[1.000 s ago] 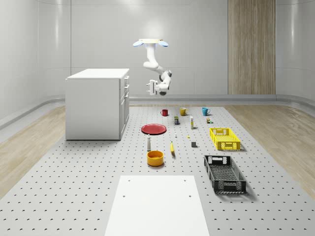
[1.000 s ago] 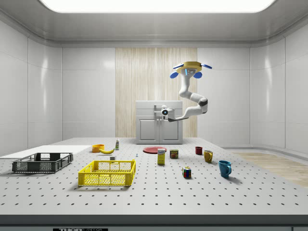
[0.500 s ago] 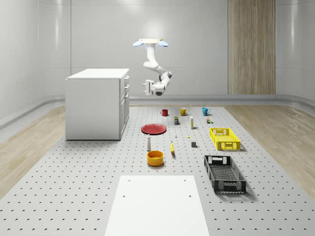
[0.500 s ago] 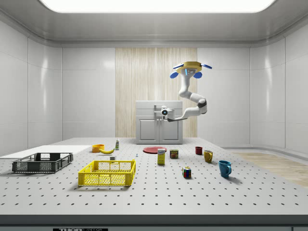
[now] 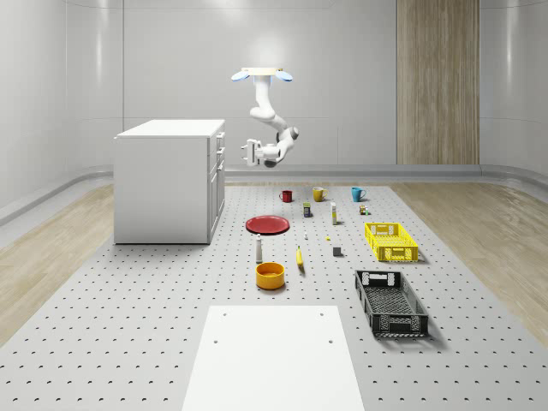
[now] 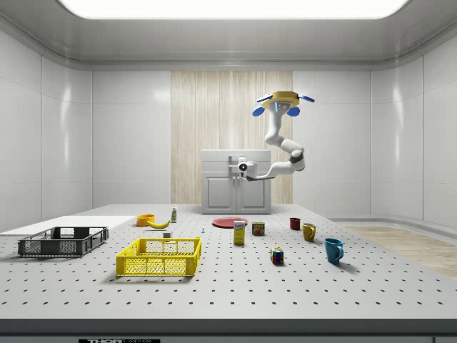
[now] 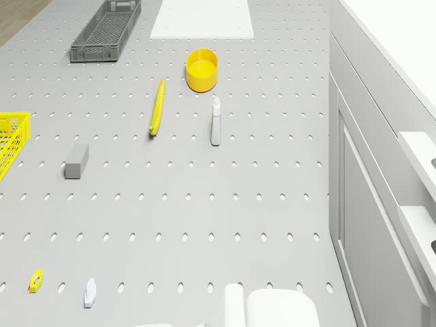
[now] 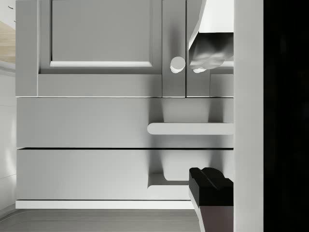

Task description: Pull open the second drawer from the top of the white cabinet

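The white cabinet [image 5: 167, 184] stands at the whole-scene view's left, its front facing right. Its second drawer [image 8: 91, 122] has a bar handle [image 8: 190, 128] and sits between the top drawer [image 8: 82, 174] and the two doors [image 8: 104, 36]. All drawers look shut. The drone [image 5: 261, 75] hovers in front of the cabinet, higher than its top. My gripper [image 5: 250, 152] is held level and points at the drawer fronts, a short way off them. In the wrist view the gripper [image 8: 205, 121] is open, with the second drawer's handle lying between its fingers [image 8: 210, 186], apart from them.
On the floor in front of the cabinet lie a red plate [image 5: 267, 224], a white bottle [image 7: 216, 121], a banana [image 7: 157, 107] and a yellow bowl [image 7: 201, 68]. Mugs [image 5: 318, 194], a yellow crate [image 5: 390, 241] and a black crate [image 5: 390, 302] stand farther right.
The arm carried the gripper a little toward the cabinet's front. The drone has held its place.
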